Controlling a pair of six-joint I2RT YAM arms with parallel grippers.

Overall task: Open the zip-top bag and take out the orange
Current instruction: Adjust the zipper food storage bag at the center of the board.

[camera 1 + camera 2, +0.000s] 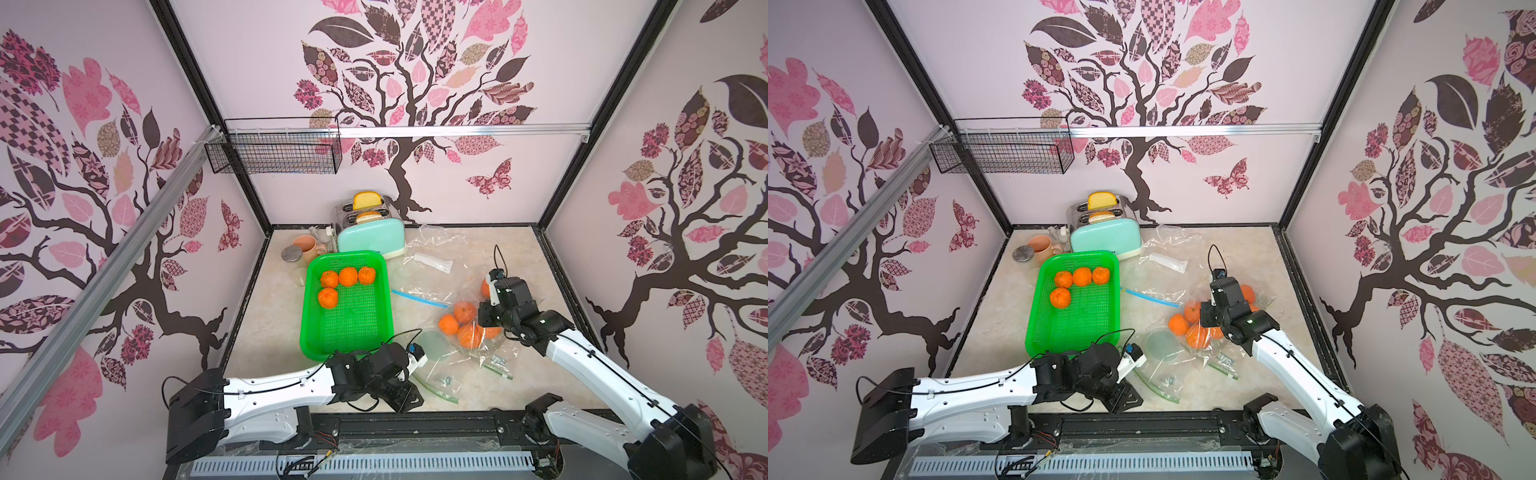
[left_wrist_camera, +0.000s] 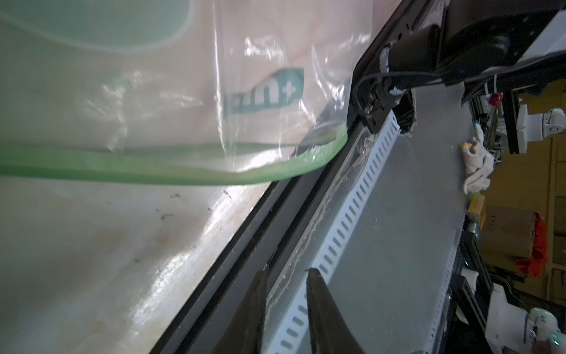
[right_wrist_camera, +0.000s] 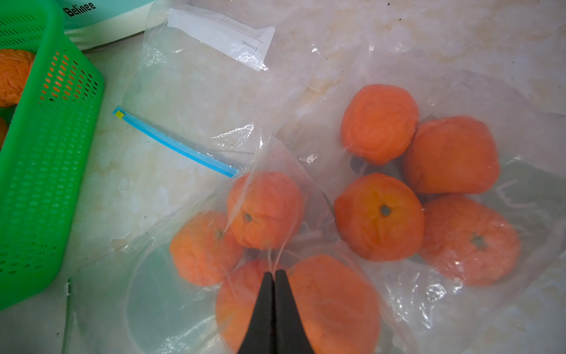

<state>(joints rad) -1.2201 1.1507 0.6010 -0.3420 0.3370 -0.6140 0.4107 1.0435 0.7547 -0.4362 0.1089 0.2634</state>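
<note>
Right end effector (image 3: 273,272) pinched shut on bag (image 3: 269,159) over oranges (image 3: 333,306).
Left end effector (image 2: 288,271) slightly parted, empty; basket (image 1: 353,320) at bag's nine o'clock.

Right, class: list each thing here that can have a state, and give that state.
green basket, holds four oranges
toaster, bread in both slots
blue-zip bag, empty, lying flat
orange bag, fruit inside
right gripper, shut on the orange bag
left gripper, slightly open, holding nothing
</note>
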